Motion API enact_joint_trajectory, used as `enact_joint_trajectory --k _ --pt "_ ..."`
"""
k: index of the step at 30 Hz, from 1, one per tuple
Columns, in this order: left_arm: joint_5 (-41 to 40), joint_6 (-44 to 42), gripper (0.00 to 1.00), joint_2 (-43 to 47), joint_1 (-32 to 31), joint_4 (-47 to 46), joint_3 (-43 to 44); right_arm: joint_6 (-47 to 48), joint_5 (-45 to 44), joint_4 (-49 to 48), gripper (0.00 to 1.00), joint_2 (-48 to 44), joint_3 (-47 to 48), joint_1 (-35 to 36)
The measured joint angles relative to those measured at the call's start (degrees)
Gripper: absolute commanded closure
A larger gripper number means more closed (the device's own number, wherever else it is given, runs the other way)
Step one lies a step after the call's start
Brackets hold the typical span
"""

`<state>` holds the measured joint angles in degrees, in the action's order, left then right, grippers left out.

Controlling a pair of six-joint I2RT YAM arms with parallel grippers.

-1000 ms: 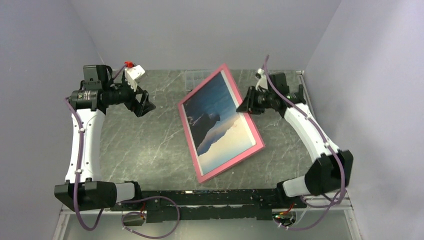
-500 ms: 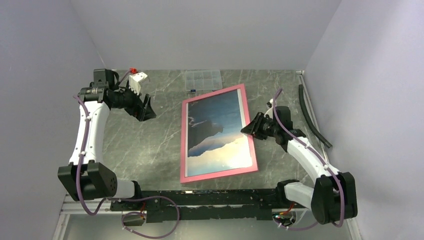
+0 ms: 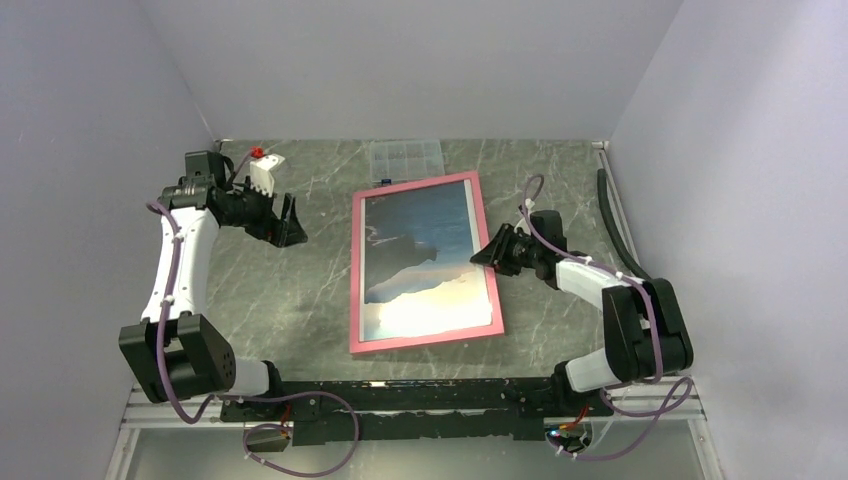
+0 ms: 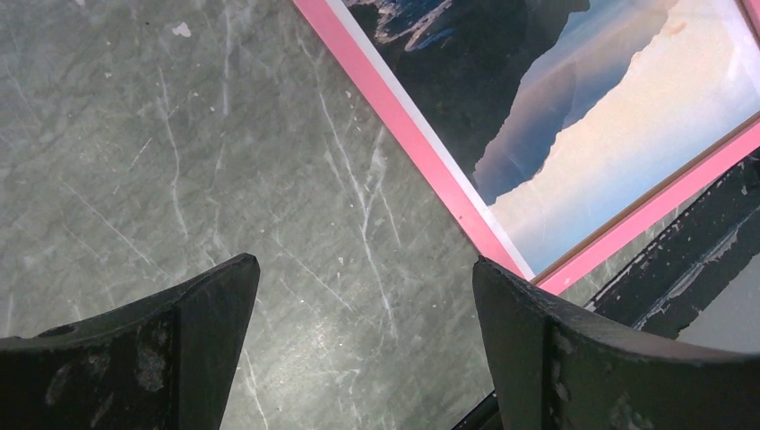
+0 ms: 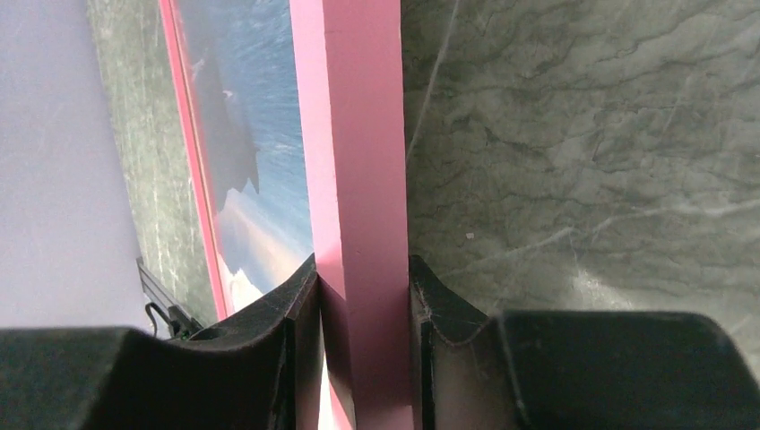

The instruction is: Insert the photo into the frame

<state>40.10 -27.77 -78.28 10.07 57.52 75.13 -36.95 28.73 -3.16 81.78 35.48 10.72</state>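
The pink frame [image 3: 357,270] lies low over the middle of the table, picture side up. The photo [image 3: 425,255], dark mountains under blue sky, shows inside it. My right gripper [image 3: 490,252] is shut on the middle of the frame's right edge. In the right wrist view the pink edge [image 5: 354,134] is pinched between both fingers of that gripper [image 5: 363,287], with the photo [image 5: 260,134] to its left. My left gripper [image 3: 290,225] hangs open to the left of the frame. In the left wrist view this gripper [image 4: 366,269] holds nothing; bare table shows between the fingers and the frame's corner [image 4: 421,148] is beyond.
A small clear compartment box [image 3: 405,158] sits just behind the frame's far edge. A black hose [image 3: 622,228] lies along the right wall. The black rail [image 3: 420,392] runs along the near edge. Grey walls close in on three sides.
My right gripper has brought the frame down from a raised, slanted pose and squared it to the table, shifting it left. The left gripper has come down, still open.
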Motion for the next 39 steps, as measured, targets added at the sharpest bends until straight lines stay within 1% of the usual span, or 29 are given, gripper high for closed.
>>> enact_joint_trajectory --k 3,7,11,15,16,17,18,21,24,27,29,32,34,37,39 --pt "0.0 0.28 0.05 0.0 0.52 -0.9 -0.31 -0.61 0.31 -1.77 0.54 1.7 -0.55 0.57" --pt "0.09 0.98 0.05 -0.28 0.61 -2.62 -1.22 -0.31 -2.34 -0.28 0.41 3.69 -2.38 1.73" --pt "0.0 2.6 0.05 -1.4 0.61 -4.37 -1.99 -0.61 -2.25 0.09 0.34 3.54 -2.67 1.9" --pt "0.0 3.52 0.05 -2.99 0.63 -5.07 -2.05 -0.39 -3.26 1.07 0.25 3.48 -1.55 2.36" --pt "0.0 3.61 0.05 -3.17 0.63 -5.38 -2.19 -0.13 -3.98 1.77 0.17 3.48 -1.01 2.43" --pt "0.0 3.69 0.05 -3.21 0.63 -5.66 -2.36 0.11 -4.81 2.62 0.03 3.48 -0.39 2.45" --pt "0.0 3.76 0.05 -3.21 0.63 -6.01 -2.62 0.28 -5.64 3.61 0.01 3.39 0.31 2.45" --pt "-0.07 4.59 0.05 -3.21 0.63 -6.78 -3.02 2.1 -9.84 7.69 0.0 2.23 2.91 2.51" --pt "-0.5 5.53 0.05 -3.21 0.63 -8.39 -3.91 3.8 -15.43 13.79 0.0 0.04 4.68 2.45" --pt "-1.64 7.76 0.05 -3.21 0.63 -11.32 -5.6 5.18 -21.07 18.82 0.0 -5.07 5.84 2.4" --pt "-3.23 10.1 0.05 -3.19 0.63 -15.04 -7.63 5.99 -25.88 20.61 0.0 -10.08 6.88 2.45" --pt "-6.47 14.03 0.05 -2.82 0.63 -24.22 -13.57 7.65 -35.45 18.91 0.0 -16.68 7.78 2.45" --pt "-8.44 16.31 0.05 -2.75 0.68 -32.04 -19.17 10.62 -42.03 13.92 0.0 -19.39 6.69 2.4" --pt "-10.4 19.17 0.05 -4.07 0.81 -42.12 -26.23 13.94 -50.51 8.39 0.0 -19.47 3.96 2.38" --pt "-11.1 21.09 0.05 -6.51 0.81 -48.76 -28.87 15.47 -55.32 6.34 0.0 -18.05 2.27 2.27"
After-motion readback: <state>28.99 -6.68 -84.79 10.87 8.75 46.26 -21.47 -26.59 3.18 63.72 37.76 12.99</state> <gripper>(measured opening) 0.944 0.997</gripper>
